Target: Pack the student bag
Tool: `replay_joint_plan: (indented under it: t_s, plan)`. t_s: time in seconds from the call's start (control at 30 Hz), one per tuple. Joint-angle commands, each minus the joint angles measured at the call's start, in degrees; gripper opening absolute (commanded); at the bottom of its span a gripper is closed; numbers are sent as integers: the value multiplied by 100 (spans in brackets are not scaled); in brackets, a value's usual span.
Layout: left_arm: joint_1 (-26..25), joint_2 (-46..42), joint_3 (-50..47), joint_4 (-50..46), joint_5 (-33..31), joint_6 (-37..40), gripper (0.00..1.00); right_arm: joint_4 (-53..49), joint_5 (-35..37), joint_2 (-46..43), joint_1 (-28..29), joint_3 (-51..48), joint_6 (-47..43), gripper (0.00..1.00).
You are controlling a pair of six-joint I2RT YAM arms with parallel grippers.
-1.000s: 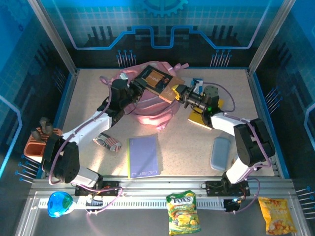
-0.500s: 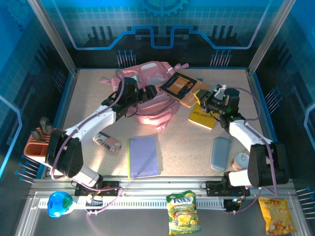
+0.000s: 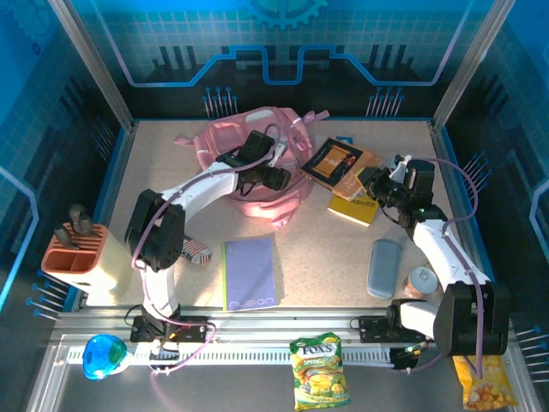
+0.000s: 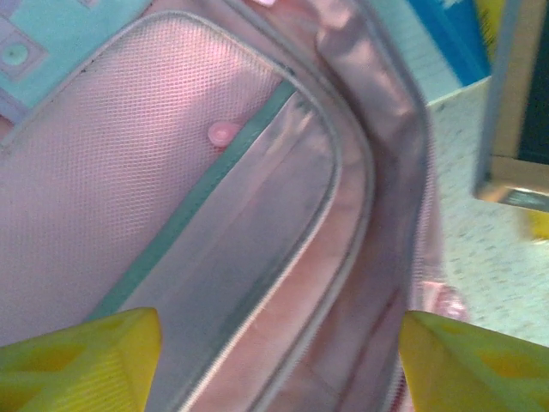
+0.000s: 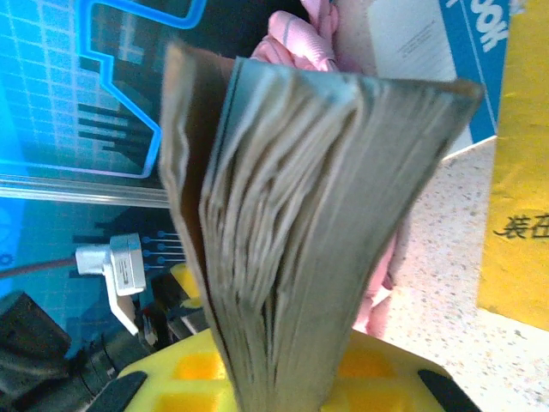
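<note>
Speckled table (image 3: pixel 326 249): student bag (image 3: pixel 230 142) under left gripper (image 3: pixel 281 178), jaws spread; right gripper (image 3: pixel 374 183) clamps book (image 3: pixel 333 160).

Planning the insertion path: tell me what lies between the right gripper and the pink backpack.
The brown book held by the right gripper fills that stretch, its far edge near the student bag, as the top external view shows.

table (image 3: pixel 326 249), near side: purple notebook (image 3: pixel 250 272) lying flat | right: grey pouch (image 3: pixel 383 267) just beside small can (image 3: pixel 420 281) | far right: dark-covered book (image 3: pixel 334 160), yellow book (image 3: pixel 353 209) | left: orange holder (image 3: pixel 75 257), striped pouch (image 3: pixel 193 251) | front ledge: green snack bag (image 3: pixel 318 371), orange snack bag (image 3: pixel 485 378), blue round thing (image 3: pixel 103 356)
</note>
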Motion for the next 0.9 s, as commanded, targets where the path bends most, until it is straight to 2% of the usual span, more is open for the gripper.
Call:
replay_joint_plan:
  t_s: [0.0, 0.27, 0.43, 0.63, 0.77, 0.87]
  plan:
    - [5, 335, 619, -793, -662, 1060, 72, -62, 51, -182, -87, 185, -325, 6]
    - [3, 1187, 1618, -1995, -695, 1830, 70, -121, 164, -237, -81, 140, -264, 6]
    - [3, 1561, 2001, -2239, -791, 1858, 64, -239, 229, -277, -83, 180, -306, 5]
    - [4, 1806, 2114, -1702, -1617, 1712, 47, -195, 248, -273, -86, 140, -255, 5]
    - [1, 1807, 2151, -1597, -1713, 1681, 35, -275, 292, -314, -81, 136, -263, 5]
    - [-9, 1656, 2117, -1518, -1618, 1565, 20, -434, 381, -371, -82, 195, -335, 4]
